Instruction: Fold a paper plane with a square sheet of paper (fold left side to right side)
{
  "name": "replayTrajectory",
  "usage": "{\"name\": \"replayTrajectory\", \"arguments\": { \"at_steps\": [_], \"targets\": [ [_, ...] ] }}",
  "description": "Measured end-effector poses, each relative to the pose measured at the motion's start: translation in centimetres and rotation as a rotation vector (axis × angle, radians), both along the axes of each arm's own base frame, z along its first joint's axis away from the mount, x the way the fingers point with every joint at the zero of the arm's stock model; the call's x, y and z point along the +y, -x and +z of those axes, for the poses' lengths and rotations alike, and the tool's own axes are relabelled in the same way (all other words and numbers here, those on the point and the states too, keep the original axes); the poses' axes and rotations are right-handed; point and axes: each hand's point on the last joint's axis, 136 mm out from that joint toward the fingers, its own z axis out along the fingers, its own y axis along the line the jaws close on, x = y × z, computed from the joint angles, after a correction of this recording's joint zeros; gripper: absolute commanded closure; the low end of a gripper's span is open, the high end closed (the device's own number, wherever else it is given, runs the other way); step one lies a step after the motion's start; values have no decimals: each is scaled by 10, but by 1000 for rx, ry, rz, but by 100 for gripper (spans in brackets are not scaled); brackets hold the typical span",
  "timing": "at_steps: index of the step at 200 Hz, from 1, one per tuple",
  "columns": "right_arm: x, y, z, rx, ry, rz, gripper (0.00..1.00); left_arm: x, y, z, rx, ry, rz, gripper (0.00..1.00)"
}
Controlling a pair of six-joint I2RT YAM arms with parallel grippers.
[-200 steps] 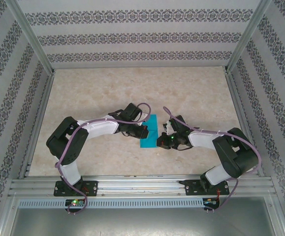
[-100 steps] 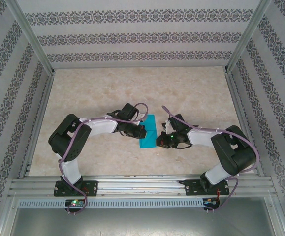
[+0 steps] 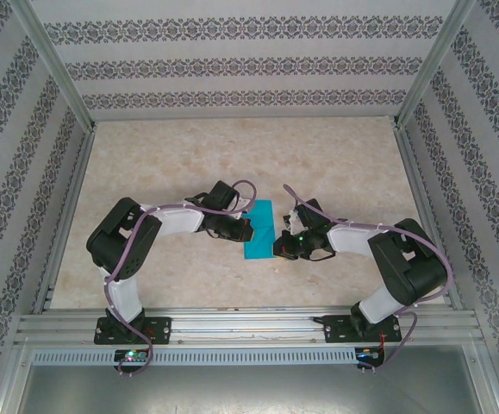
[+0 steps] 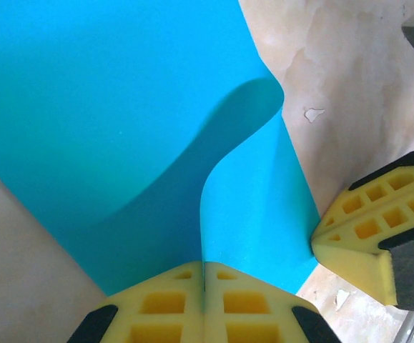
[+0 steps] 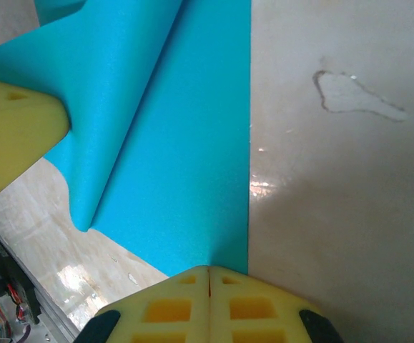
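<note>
We see a pale marbled table (image 3: pixel 189 155) closed in by patterned walls (image 3: pixel 232 69) on three sides, with an aluminium rail (image 3: pixel 249 326) along the near edge, where both arms are bolted. Lilac cables (image 3: pixel 251 185) loop over the wrists. On the bare table top there is a faint ring-shaped stain (image 5: pixel 357 96) beside the paper's straight edge, and a small white fleck (image 4: pixel 312 113) just off the paper in the left wrist view. The two grippers work close together and crowd each other at the paper.

The square sheet of paper (image 3: pixel 260 226) lies near the middle of the table, between the two wrists, as a turquoise strip running away from the bases. The left gripper (image 4: pixel 204 275) is clamped on it. One edge rises off the table in a soft curl and runs straight into the seam between the yellow pads, while the layer beneath lies flat. The right gripper (image 5: pixel 208 275) has its pads pressed together too, with their tip on the end of the flat layer, just inside its straight edge. We cannot tell whether it pinches the paper or only bears down on it.

Both arms are bent at the elbow, with their forearms turned inward and low over the table. The wrists meet at the paper from left and right, the right one slightly nearer the bases.
</note>
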Motion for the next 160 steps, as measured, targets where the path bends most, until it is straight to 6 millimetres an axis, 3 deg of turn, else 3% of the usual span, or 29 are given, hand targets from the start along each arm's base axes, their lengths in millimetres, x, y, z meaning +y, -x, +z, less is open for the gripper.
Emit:
{"name": "replayTrajectory", "arguments": {
  "at_steps": [160],
  "targets": [
    [0,0,0,-1,0,2,100,4,-5,-3,-14,-14,17,100]
  ]
}}
